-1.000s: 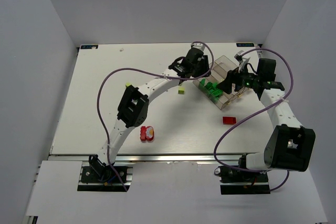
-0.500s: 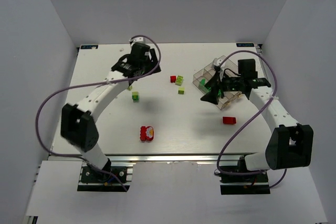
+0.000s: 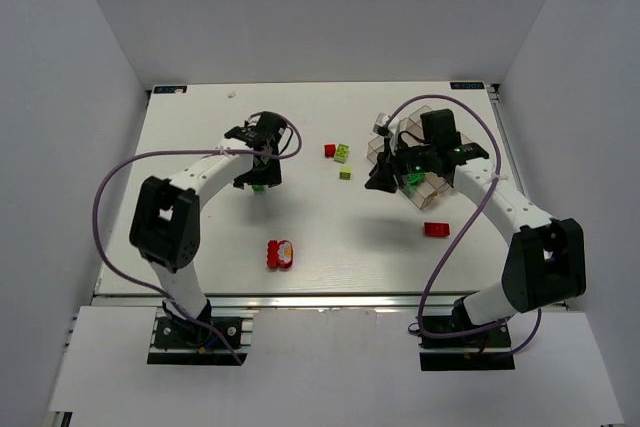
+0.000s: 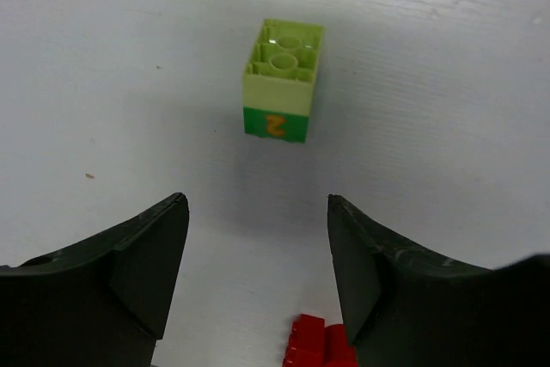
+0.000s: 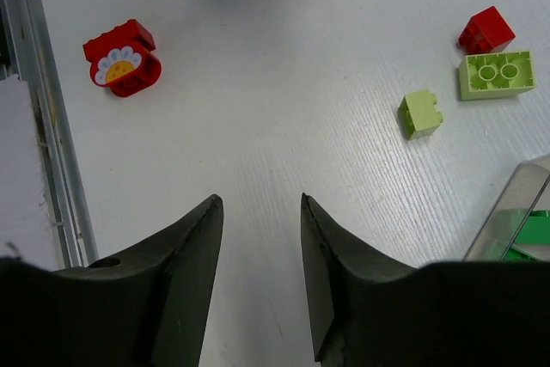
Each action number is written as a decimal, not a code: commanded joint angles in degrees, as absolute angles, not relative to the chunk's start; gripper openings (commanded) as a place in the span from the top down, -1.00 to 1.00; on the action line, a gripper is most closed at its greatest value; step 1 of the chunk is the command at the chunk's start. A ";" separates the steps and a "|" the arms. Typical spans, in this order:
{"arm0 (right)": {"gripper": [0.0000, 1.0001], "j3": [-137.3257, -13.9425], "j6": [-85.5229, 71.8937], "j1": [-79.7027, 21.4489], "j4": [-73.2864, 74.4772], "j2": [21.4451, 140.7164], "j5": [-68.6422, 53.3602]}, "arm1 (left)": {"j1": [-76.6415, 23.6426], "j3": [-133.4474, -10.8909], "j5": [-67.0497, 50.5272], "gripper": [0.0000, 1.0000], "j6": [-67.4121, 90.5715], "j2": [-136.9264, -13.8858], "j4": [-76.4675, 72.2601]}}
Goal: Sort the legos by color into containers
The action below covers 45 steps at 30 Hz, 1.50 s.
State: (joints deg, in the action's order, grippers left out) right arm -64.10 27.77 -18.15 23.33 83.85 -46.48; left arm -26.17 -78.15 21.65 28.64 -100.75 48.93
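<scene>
A two-tone lego, pale yellow-green on dark green with an orange mark, lies on the table ahead of my open, empty left gripper. From above, that gripper hovers over this lego. My right gripper is open and empty over bare table, just left of the clear tray. A red lego, a yellow-green lego and a small yellow-green lego lie ahead of it. Green legos sit in the tray.
A red flower brick lies near the front edge and shows in the right wrist view. A red lego lies below the tray. A red piece shows at the left wrist view's bottom edge. The tray corner shows at right.
My left arm swung from the tray to the back left, then came nearer, over the two-tone lego. My right gripper moved left off the tray.
</scene>
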 commanded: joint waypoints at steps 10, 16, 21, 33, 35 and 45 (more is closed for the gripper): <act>0.00 -62.41 25.66 -18.72 19.34 80.77 -44.21 | -22.59 -90.70 21.01 -0.28 22.76 -113.73 50.02; -0.03 -61.70 25.93 -18.63 19.07 80.33 -43.77 | -21.45 -92.02 19.87 -0.25 22.24 -116.10 49.83; -0.03 -62.14 25.93 -18.63 19.16 80.51 -43.77 | -20.83 -92.46 18.90 -0.22 21.88 -116.72 49.13; -0.03 -61.61 25.93 -18.63 19.42 80.51 -44.12 | -20.74 -94.39 17.32 -0.04 21.80 -118.04 48.69; -0.04 -61.61 25.93 -18.63 19.34 80.51 -44.21 | -20.66 -94.39 17.23 -0.01 21.80 -118.04 48.87; -0.05 -61.87 25.84 -18.63 19.16 80.60 -44.30 | -20.22 -93.52 17.05 -0.09 22.15 -117.69 49.22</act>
